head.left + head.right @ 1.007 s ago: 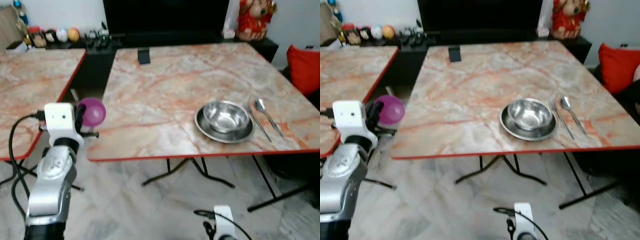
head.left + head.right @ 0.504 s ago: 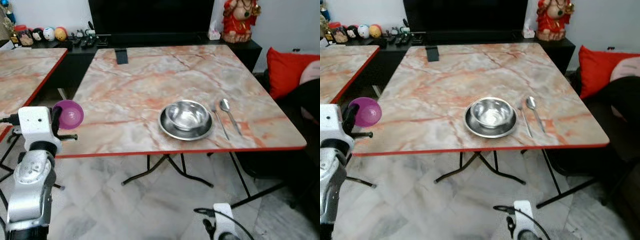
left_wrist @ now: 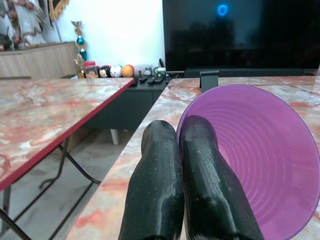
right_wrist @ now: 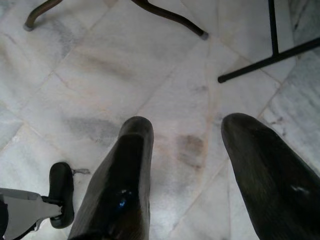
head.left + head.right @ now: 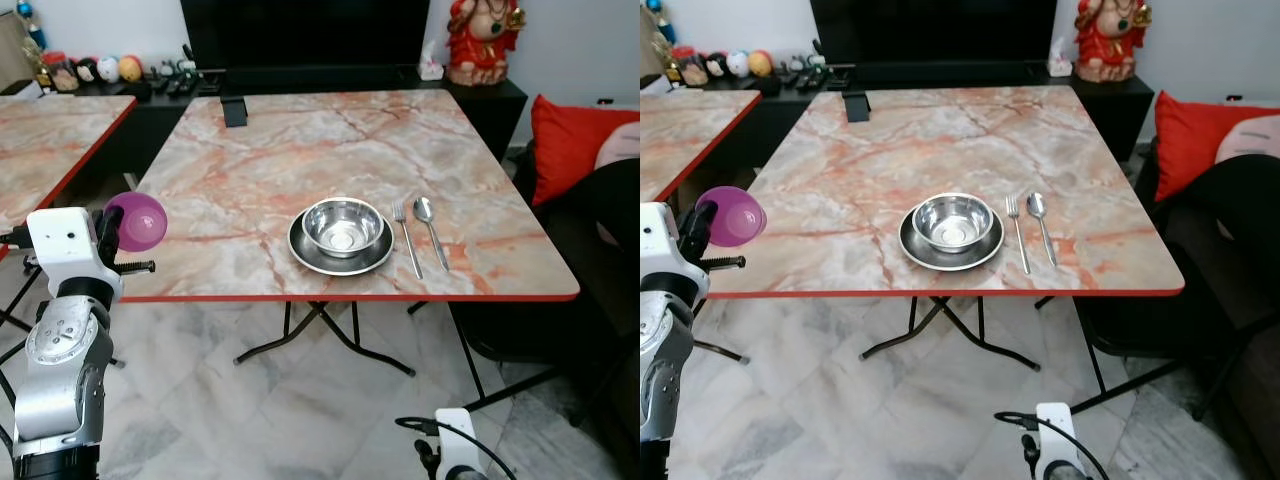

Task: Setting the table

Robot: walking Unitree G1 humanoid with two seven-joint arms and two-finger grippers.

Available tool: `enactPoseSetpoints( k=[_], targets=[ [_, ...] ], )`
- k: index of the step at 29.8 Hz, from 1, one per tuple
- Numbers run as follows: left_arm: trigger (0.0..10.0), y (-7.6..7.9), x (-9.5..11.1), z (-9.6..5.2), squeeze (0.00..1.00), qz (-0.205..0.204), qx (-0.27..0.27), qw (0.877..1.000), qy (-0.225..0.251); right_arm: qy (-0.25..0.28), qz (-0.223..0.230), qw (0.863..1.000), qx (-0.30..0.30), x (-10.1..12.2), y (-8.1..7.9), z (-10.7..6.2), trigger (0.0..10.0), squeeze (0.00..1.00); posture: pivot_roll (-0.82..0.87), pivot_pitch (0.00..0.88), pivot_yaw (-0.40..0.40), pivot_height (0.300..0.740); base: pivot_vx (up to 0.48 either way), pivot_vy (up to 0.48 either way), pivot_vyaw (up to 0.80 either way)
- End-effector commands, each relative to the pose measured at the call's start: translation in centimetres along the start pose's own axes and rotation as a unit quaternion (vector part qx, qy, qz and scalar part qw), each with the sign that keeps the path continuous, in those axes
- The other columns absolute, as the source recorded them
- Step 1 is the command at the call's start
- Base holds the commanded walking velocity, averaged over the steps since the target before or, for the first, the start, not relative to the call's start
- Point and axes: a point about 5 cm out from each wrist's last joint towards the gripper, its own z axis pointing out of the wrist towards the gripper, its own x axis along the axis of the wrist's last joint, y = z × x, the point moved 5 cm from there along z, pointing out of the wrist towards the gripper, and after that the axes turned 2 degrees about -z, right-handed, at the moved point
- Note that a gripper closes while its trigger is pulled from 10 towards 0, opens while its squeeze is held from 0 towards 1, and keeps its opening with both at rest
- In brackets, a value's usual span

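a: what is the left gripper (image 3: 181, 150) doing?
b: its two black fingers are pinching the rim of the purple cup (image 5: 137, 220), holding it up just off the near left corner of the marble table (image 5: 260, 150).
a: and what is sitting on the table?
b: a steel bowl (image 5: 343, 224) is resting in a steel plate (image 5: 305, 252), with a fork (image 5: 405, 236) and a spoon (image 5: 429, 227) lying just right of it.
a: the right gripper (image 4: 187, 150)?
b: it is hanging low over the floor (image 4: 165, 75), fingers spread apart.
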Motion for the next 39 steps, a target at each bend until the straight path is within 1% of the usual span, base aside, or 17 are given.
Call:
enactPoseSetpoints(
  k=[1,9,30,34,39],
  targets=[
    [10.0,0.0,0.5,0.1,0.0,-0.002,-0.002,1.0,0.01,0.003,0.002,1.0,0.006,0.1,-0.5,0.0,10.0,0.0,-0.04,0.0,0.01,0.74,0.0,0.0,0.0],
    [10.0,0.2,0.5,0.0,0.0,-0.001,-0.004,1.0,0.007,0.003,0.001,1.0,0.001,0.1,-0.4,0.0,10.0,0.0,-0.03,0.0,0.009,0.74,0.0,0.0,0.0],
    [10.0,1.0,0.8,0.6,0.0,-0.005,-0.016,1.0,0.012,0.001,-0.003,1.0,0.002,-0.1,-0.4,0.0,10.0,0.0,-0.05,0.0,0.018,0.74,0.319,0.0,0.0],
    [10.0,1.4,1.0,0.7,0.0,-0.009,-0.027,0.999,0.018,0.001,-0.003,1.0,0.002,0.0,-0.4,0.0,10.0,0.0,-0.05,0.0,0.017,0.74,0.0,0.0,0.0],
    [10.0,1.4,1.3,0.7,0.0,-0.02,-0.028,0.999,0.024,0.001,-0.002,1.0,0.002,0.1,-0.4,0.0,10.0,0.0,-0.04,0.0,0.014,0.74,0.0,0.0,0.0]
  ],
)
